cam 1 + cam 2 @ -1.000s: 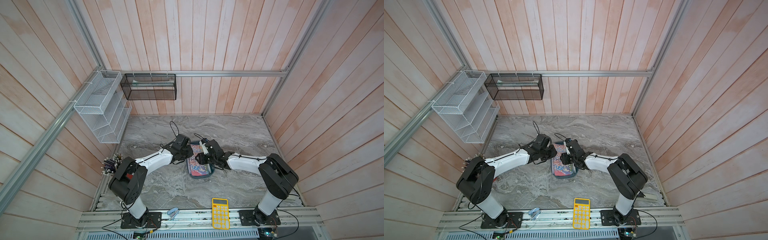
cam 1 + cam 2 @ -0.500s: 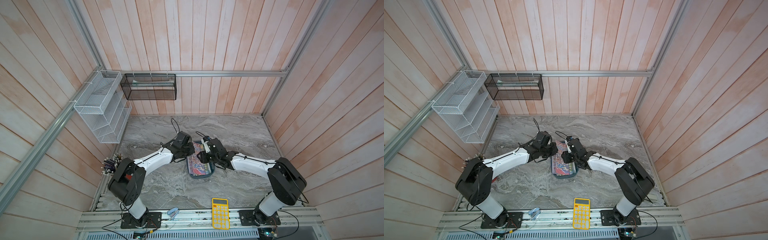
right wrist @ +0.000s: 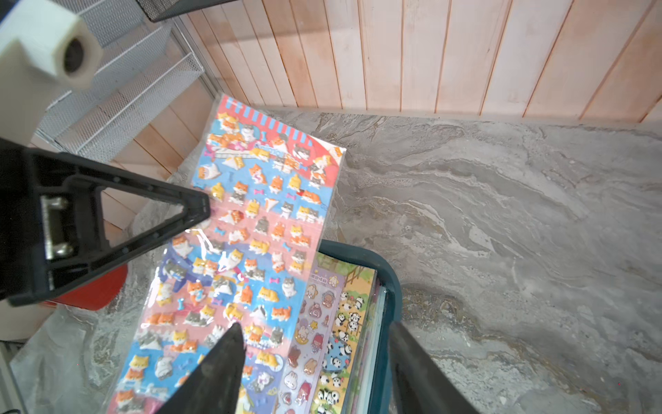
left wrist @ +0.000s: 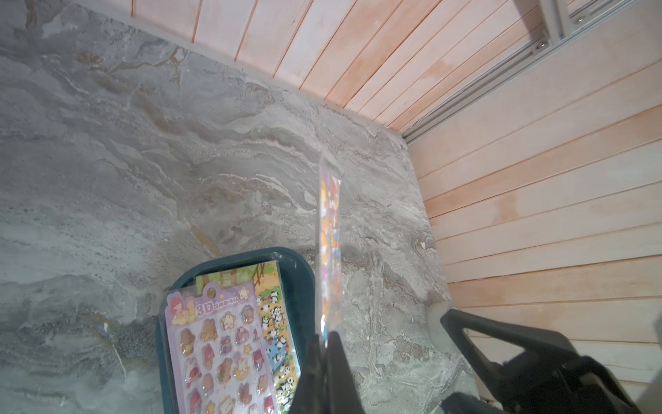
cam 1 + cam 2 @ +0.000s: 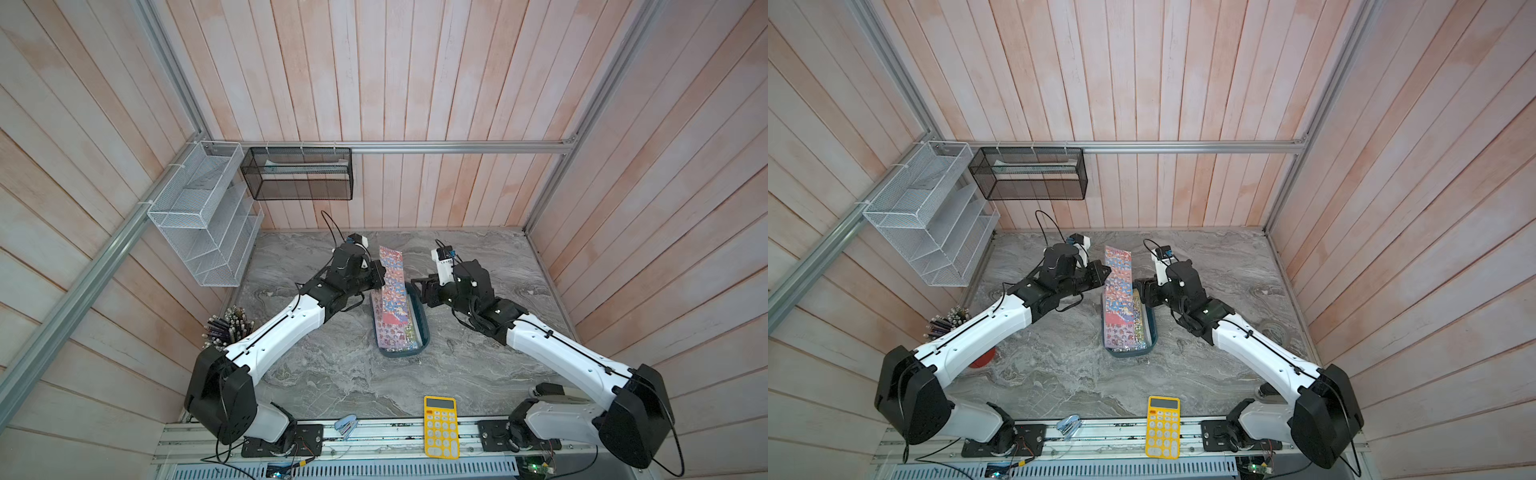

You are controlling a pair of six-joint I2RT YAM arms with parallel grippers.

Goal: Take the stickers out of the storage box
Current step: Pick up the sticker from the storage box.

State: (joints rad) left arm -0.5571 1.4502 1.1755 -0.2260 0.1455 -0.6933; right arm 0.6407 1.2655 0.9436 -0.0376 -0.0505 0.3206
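Note:
The storage box (image 5: 420,328), a dark teal tray, lies mid-table and holds several stickers. My left gripper (image 5: 380,276) is shut on the long edge of a red-blue sticker sheet (image 5: 392,272), which slopes up with its far end raised and its near end hanging clear above the box. The left wrist view shows this sheet (image 4: 329,222) edge-on in my left gripper (image 4: 324,340), beside a lilac sheet (image 4: 222,340). My right gripper (image 3: 315,326) hangs open over the box's far end (image 3: 390,283), holding nothing. Lilac (image 3: 315,315) and panda (image 3: 344,322) sheets lie under it.
A yellow calculator (image 5: 441,426) lies at the front edge. A white wire rack (image 5: 203,220) and a black mesh basket (image 5: 297,174) hang on the walls at the back left. A cup of pencils (image 5: 226,330) stands at the left wall.
My right gripper has opened and drawn back to the right of the sheet. The left gripper has closed on the sheet's edge, and the sheet's far end now stands higher.

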